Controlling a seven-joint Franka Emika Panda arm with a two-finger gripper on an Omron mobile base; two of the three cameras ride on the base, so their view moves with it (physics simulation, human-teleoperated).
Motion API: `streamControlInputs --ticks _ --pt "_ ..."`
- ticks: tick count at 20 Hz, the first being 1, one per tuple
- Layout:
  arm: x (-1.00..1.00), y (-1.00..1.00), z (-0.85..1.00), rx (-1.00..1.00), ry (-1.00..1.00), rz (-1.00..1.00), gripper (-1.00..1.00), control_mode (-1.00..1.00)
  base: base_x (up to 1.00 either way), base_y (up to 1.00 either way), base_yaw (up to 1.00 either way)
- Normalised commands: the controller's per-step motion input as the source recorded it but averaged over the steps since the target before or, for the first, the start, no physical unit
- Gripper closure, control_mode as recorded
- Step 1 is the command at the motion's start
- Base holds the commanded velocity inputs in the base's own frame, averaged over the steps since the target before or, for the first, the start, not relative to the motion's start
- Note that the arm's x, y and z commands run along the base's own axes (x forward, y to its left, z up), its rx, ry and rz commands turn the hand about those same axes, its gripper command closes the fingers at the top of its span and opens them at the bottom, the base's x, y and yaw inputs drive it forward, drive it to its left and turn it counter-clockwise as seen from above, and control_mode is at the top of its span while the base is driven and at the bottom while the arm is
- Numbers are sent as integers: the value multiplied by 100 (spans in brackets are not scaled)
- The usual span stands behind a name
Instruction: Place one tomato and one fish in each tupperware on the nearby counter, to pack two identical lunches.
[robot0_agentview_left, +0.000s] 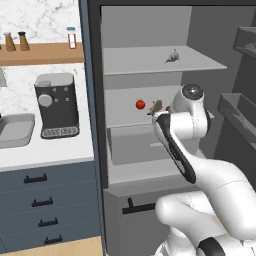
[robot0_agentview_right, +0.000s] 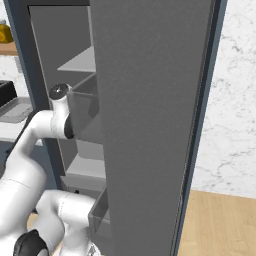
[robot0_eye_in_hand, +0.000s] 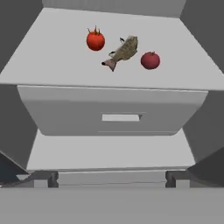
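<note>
The food for both lunches sits inside the tall grey open-fronted fridge cabinet (robot0_agentview_left: 150, 75), so the white robot arm reaches in there first. On the middle grey shelf (robot0_eye_in_hand: 52, 61) lie a bright red round tomato with a green stalk (robot0_eye_in_hand: 95, 40), a brown mottled fish (robot0_eye_in_hand: 124, 50) just beside it, and a darker red round tomato (robot0_eye_in_hand: 150, 60) just beside the fish on the other side. They lie loose and close together, none touching as far as can be told. The claw (robot0_eye_in_hand: 112, 178) hangs above and in front of that shelf with its two dark tips wide apart and nothing between them, which suits an approach before a first pick. A second grey fish (robot0_agentview_left: 172, 56) lies alone on the upper shelf (robot0_agentview_left: 150, 62), probably the one for the second lunch.

Below the middle shelf stands a pale grey pull-out drawer with a slot handle (robot0_eye_in_hand: 120, 117).

The goal is off to the left: a shallow light-grey rectangular tupperware tub (robot0_agentview_left: 15, 129) rests on the flat white table (robot0_agentview_left: 50, 150), just beside a dark grey coffee machine (robot0_agentview_left: 56, 105). It looks empty, so packing seems not yet begun. The table tops dark blue-grey drawers with black bar handles (robot0_agentview_left: 42, 202). Above it runs a brown wooden shelf (robot0_agentview_left: 42, 53) carrying small bottles (robot0_agentview_left: 72, 37), against a white marbled wall (robot0_agentview_left: 40, 17). In the right base view the grey fridge door (robot0_agentview_right: 150, 125) stands open before a light wooden floor (robot0_agentview_right: 220, 225).
</note>
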Motion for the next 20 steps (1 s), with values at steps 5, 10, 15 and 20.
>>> streamControlInputs --ticks 5,10,15,20 --pt "30 -8 3 10 -5 -13 -100 -100 0 0 0" --pt "51 -6 10 18 0 -13 -100 -100 0 0 0" --pt "48 0 5 9 9 -4 -100 -100 0 0 0" --pt "53 0 0 0 8 0 -100 -100 0 0 0"
